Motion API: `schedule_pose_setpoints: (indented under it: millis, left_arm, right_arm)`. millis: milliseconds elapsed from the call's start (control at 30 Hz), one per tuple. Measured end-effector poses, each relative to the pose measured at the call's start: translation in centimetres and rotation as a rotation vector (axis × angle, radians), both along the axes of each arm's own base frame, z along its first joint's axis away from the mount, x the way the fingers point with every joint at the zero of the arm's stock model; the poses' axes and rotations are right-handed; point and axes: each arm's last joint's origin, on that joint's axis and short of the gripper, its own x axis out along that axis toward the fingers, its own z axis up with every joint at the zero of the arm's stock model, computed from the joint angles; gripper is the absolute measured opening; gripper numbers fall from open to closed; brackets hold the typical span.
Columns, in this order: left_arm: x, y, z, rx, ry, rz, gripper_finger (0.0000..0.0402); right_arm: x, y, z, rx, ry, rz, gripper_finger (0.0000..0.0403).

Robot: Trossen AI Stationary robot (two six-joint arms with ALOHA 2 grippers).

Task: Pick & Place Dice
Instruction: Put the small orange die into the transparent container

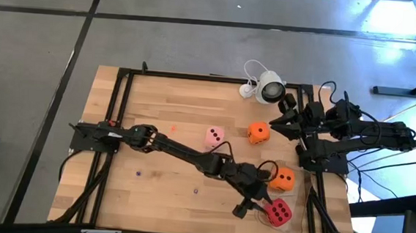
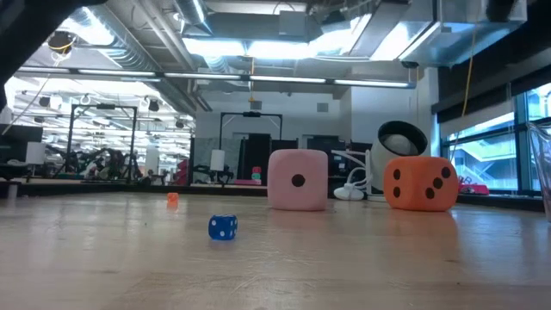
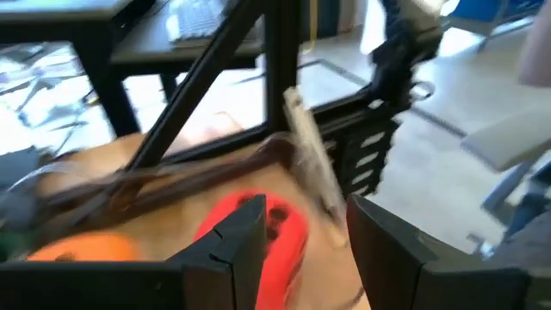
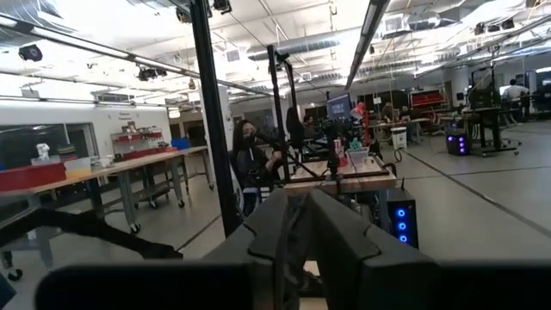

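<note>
**Q:** Where are you on the table (image 1: 152, 186)?

**A:** My left gripper (image 1: 266, 206) reaches to the near right corner, fingers spread, beside the red die (image 1: 280, 212) without pinching it. My right gripper (image 1: 281, 116) waits at the far right, fingers pressed together.

**Q:** And the other dice?

**A:** One orange die (image 1: 283, 179) sits just beyond the red. The second orange die (image 1: 259, 132) and pink die (image 1: 214, 137) lie mid-table, near a tiny blue die (image 2: 222, 226).

Matt dice (image 1: 214, 137); smooth wooden table (image 1: 172, 99)
</note>
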Motion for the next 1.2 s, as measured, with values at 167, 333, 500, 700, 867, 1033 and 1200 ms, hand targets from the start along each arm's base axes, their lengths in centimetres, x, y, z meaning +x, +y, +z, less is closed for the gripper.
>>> schedule_pose_setpoints:
  millis: [167, 333, 500, 700, 867, 1033, 1200]
  left_arm:
    - [-2.7, 1.1, -0.5, 0.02, 0.014, 0.112, 0.0157]
    - [-8.0, 2.6, -0.8, -0.032, -0.099, 0.225, 0.0157]
    - [-14.3, 3.9, -0.6, -0.096, -0.158, 0.33, 0.0157]
    - [-20.9, 4.2, 0.0, -0.095, -0.112, 0.462, 0.0157]
    - [-26.0, 4.1, 0.8, -0.075, -0.084, 0.606, 0.0157]
    - [-29.9, 4.3, 1.3, -0.123, -0.098, 0.69, 0.0157]
    - [-32.3, 4.8, 1.3, -0.162, -0.113, 0.699, 0.0157]
  right_arm:
    - [0.6, 0.2, -0.3, -0.001, 0.022, 0.01, 0.0055]
    - [1.6, 0.6, -0.9, -0.005, 0.06, 0.026, 0.0055]
    - [3.1, 0.9, -1.8, -0.01, 0.117, 0.036, 0.0055]
    - [5.2, 1.4, -3.4, -0.06, 0.196, 0.039, 0.0055]
    - [7.4, 1.7, -5.4, -0.128, 0.276, 0.034, 0.0055]
    - [9.2, 1.7, -7.0, -0.161, 0.334, -0.051, 0.0055]
    - [10.4, 1.5, -8.1, -0.235, 0.353, -0.175, 0.0055]
